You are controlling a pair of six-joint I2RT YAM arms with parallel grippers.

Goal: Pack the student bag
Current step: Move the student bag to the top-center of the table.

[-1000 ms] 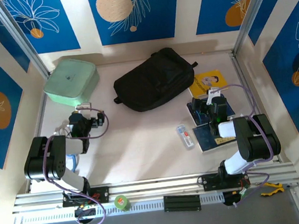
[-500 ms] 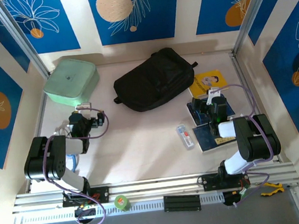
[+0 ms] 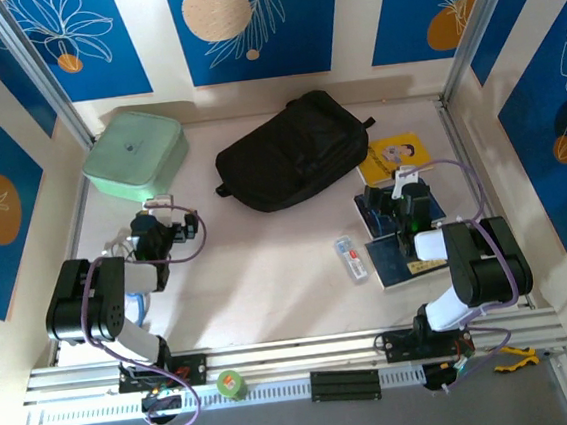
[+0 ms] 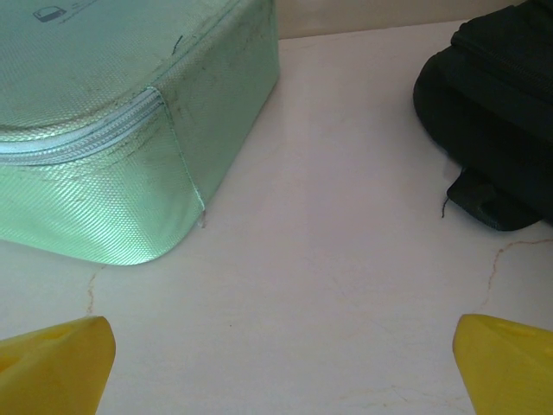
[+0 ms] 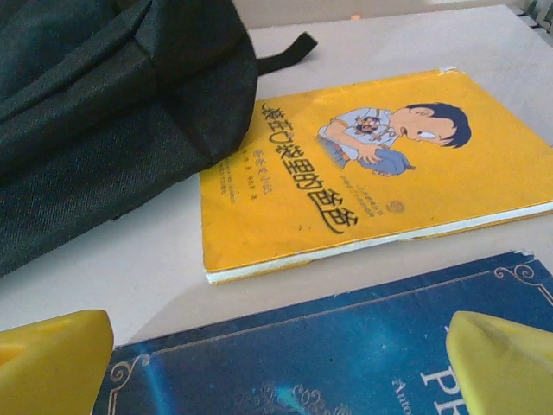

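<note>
Top external view: one student bag point(image 3: 293, 151) lies flat at the far middle of the table point(image 3: 271, 294), between one mint-green box point(image 3: 135, 151) at the far left and three books on the right. The books are one yellow book point(image 3: 394, 157) just beside the bag and two blue books point(image 3: 376, 214), one behind the other. One small clear case point(image 3: 350, 259) lies left of the nearer blue book, and one green roll point(image 3: 230, 384) sits on the front rail.

There are two arms. The left gripper point(image 3: 159, 206) has its jaws wide apart and empty over bare table near the box, its yellow fingertips point(image 4: 60, 363) at the corners of the left wrist view. The right gripper point(image 3: 404, 179) is likewise spread and empty over a blue book.

Compared with a second ago, nothing has shifted: arms, bag and other items lie as before.
</note>
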